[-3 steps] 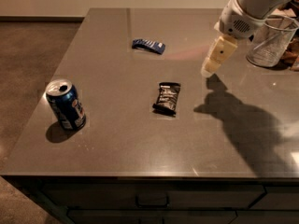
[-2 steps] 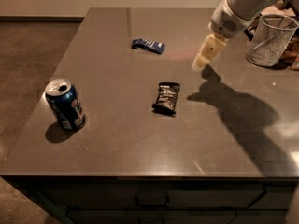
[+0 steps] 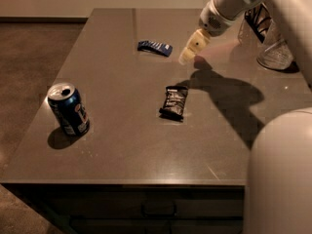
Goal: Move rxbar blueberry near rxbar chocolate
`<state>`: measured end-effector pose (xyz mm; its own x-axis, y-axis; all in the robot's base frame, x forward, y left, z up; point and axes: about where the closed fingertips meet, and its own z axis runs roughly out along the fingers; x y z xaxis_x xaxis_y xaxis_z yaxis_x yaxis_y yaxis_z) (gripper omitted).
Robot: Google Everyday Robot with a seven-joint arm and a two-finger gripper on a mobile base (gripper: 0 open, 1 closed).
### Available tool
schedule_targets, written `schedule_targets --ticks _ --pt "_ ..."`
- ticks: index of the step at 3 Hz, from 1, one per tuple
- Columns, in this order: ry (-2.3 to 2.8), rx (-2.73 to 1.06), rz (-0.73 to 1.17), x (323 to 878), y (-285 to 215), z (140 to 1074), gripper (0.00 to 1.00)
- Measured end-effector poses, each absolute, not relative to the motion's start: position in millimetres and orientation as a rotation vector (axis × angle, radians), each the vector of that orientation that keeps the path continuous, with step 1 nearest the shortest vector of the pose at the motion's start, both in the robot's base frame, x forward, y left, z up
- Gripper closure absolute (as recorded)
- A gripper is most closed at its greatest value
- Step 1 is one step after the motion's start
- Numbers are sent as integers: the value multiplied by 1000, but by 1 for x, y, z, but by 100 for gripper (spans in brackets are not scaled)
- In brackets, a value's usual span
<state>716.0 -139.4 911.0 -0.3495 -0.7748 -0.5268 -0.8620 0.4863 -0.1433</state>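
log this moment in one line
gripper: over table, beside rxbar blueberry, apart | rxbar chocolate: mid-table, untouched | soda can: front left

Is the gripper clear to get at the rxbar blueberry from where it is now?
Probably yes. The gripper hovers just right of the rxbar blueberry, with bare tabletop between them. The rxbar chocolate lies nearer the camera and the soda can far left, both out of the way.

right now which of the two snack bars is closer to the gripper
The rxbar blueberry, the dark-blue wrapper toward the far side of the table, just left of the gripper. The black rxbar chocolate lies farther off, nearer the middle.
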Motion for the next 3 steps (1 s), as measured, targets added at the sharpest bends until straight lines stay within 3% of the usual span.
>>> schedule_targets --ticks 3 --pt "2160 -1289 274 784 -71 892 0"
